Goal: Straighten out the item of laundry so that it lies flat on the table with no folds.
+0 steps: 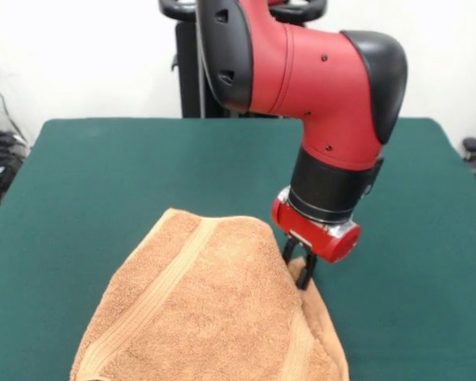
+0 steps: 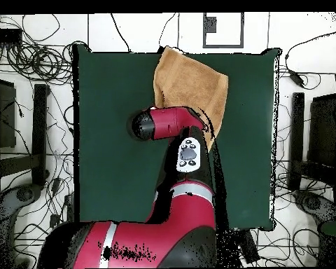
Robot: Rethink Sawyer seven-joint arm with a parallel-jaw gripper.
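The towel lies at the surface's edge farthest from the robot's base, partly over that edge, still mounded and folded, so most of the flattening seems left. The gripper has its jaws closed on a raised towel edge, as far as the front view shows. No readable writing or brand shows.

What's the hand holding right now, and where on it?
The hand pinches the towel at a raised fold on its side edge, toward the end nearer the robot's base.
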